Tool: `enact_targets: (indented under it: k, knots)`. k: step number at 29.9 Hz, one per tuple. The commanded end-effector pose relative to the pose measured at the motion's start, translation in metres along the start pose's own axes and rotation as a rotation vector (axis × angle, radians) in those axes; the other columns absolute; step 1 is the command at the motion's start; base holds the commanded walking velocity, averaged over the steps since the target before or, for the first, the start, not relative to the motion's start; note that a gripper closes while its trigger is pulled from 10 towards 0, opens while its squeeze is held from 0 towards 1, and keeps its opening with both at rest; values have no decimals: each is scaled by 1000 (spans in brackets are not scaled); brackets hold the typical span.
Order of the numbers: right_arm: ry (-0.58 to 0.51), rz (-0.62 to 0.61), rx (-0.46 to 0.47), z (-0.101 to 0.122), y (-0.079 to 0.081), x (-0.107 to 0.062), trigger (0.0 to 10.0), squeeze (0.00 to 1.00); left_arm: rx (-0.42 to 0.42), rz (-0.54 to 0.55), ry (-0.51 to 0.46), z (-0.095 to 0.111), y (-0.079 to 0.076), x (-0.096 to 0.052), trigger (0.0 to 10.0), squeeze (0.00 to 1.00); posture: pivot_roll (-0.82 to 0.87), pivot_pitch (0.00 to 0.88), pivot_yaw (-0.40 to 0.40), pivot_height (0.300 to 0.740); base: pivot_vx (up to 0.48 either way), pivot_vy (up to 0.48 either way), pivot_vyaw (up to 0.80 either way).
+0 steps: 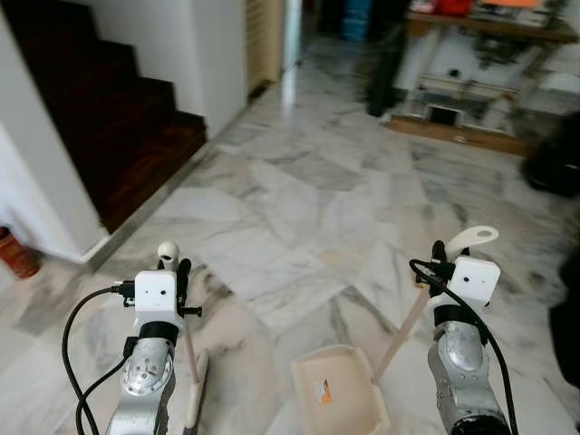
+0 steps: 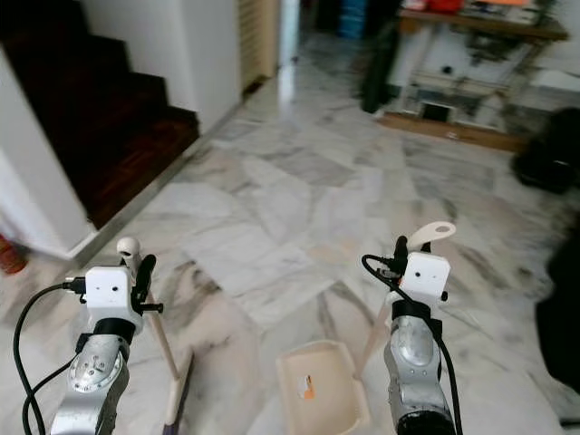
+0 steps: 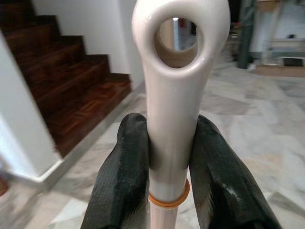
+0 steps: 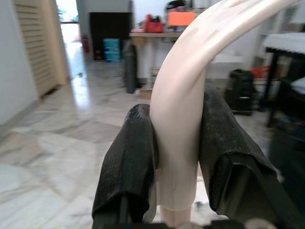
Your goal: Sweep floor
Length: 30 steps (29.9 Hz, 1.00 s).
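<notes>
**Broom and dustpan held upright over the marble floor**

The left gripper is clamping the cream plastic broom handle just below its looped top, with both black fingers pressing against the shaft above a thin orange ring. In the head views that handle is running down and slightly forward from the gripper to the broom's long, narrow head, which is resting on the grey-veined white marble floor close in front of the robot's left arm.

The right gripper is squeezing the curved cream handle of the dustpan, its fingers closed tight on either side of the shaft. The handle is slanting down and to the robot's left, meeting the shallow cream plastic dustpan tray, which is sitting flat on the floor between the two arms, with a small orange mark inside it.

A dark wooden staircase is rising on the robot's left, beside a white wall. Far ahead, a blurred wooden shelf unit is standing against the back of the room.
</notes>
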State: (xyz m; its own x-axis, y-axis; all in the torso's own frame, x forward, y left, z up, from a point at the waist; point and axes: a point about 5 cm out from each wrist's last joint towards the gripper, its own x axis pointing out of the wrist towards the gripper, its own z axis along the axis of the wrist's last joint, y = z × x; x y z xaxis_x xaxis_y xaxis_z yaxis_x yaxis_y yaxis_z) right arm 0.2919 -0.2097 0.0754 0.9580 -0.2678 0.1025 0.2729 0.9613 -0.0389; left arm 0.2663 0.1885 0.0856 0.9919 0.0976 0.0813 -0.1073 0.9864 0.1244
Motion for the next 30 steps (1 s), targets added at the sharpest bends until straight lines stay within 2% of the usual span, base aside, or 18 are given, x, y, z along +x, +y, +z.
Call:
enact_targets:
  k: [1,6,30]
  knots:
    - [-49,3,6,11,2,6,10000,0,-2,8,-57,11,1,5,10000,0,-11,0,-19,740,0,0,-800]
    - [-49,4,5,11,1,6,10000,0,1,6,-57,11,1,5,10000,0,-12,0,-20,740,0,-275,-800]
    - [-50,13,7,11,3,6,10000,0,-20,13,-59,11,0,3,10000,0,-7,0,-25,740,0,0,-800]
